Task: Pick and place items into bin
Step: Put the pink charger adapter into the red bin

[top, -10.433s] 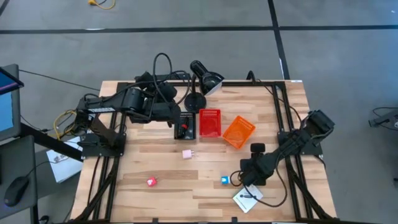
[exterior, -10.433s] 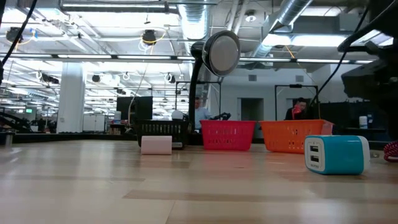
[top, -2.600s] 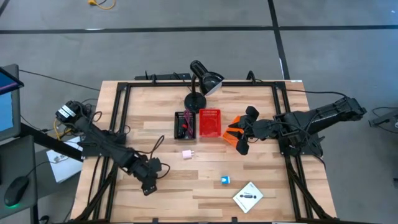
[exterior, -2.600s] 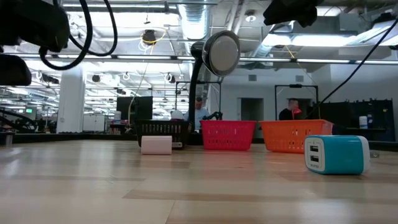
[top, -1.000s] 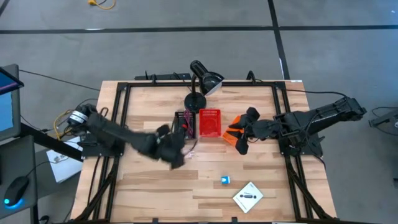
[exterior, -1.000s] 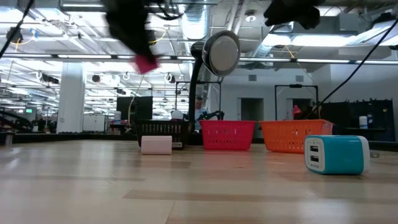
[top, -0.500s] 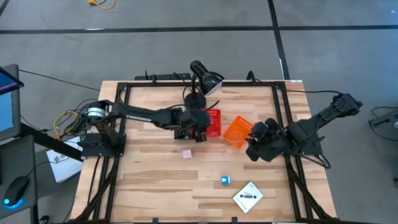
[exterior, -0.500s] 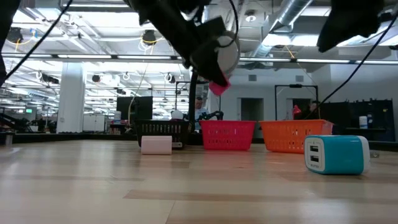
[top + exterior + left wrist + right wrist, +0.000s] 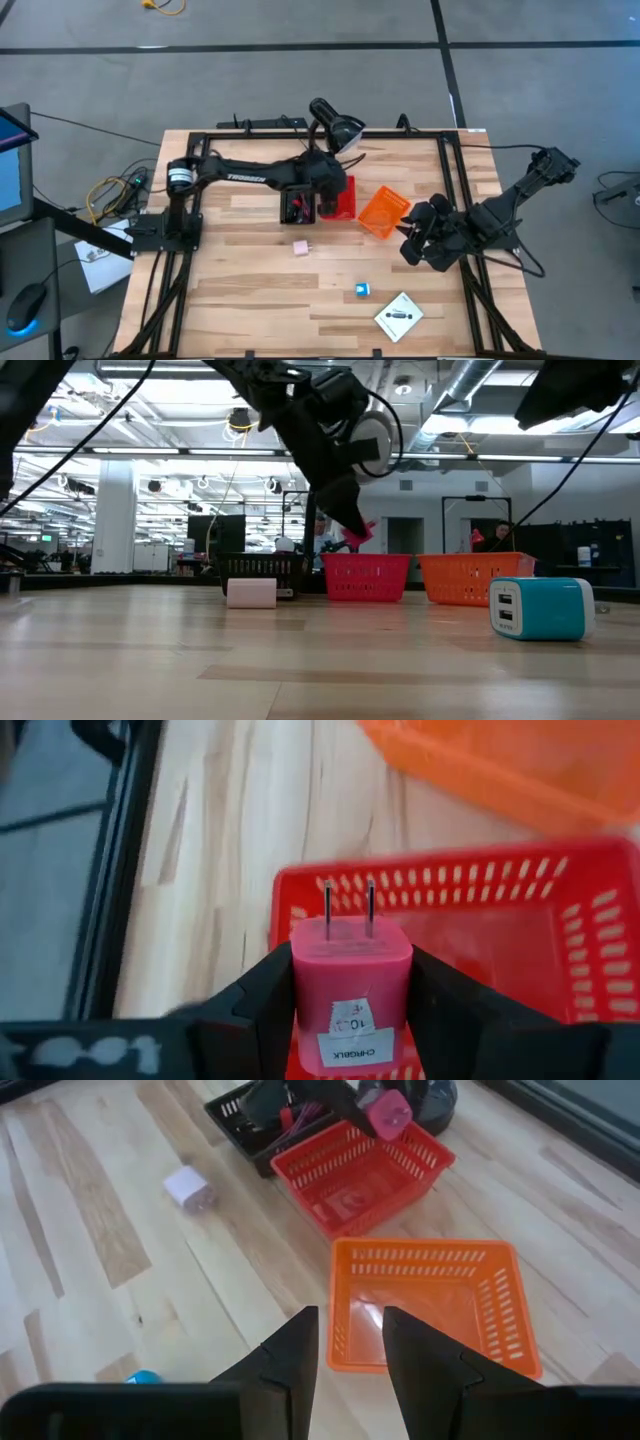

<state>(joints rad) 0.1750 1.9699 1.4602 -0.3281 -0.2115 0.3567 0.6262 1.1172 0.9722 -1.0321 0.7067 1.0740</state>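
left tool (image 9: 350, 1020) has carried red-pink piece (image 9: 350, 985) over red bin (image 9: 560, 935).

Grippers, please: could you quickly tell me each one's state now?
Left gripper: closed on the pink charger above the red basket.
Right gripper: open, empty.

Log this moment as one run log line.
left gripper: shut on pink charger, above red bin | right gripper: open, near orange bin

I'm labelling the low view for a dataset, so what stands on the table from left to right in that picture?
Black basket → white charger → red basket → orange basket → blue charger.
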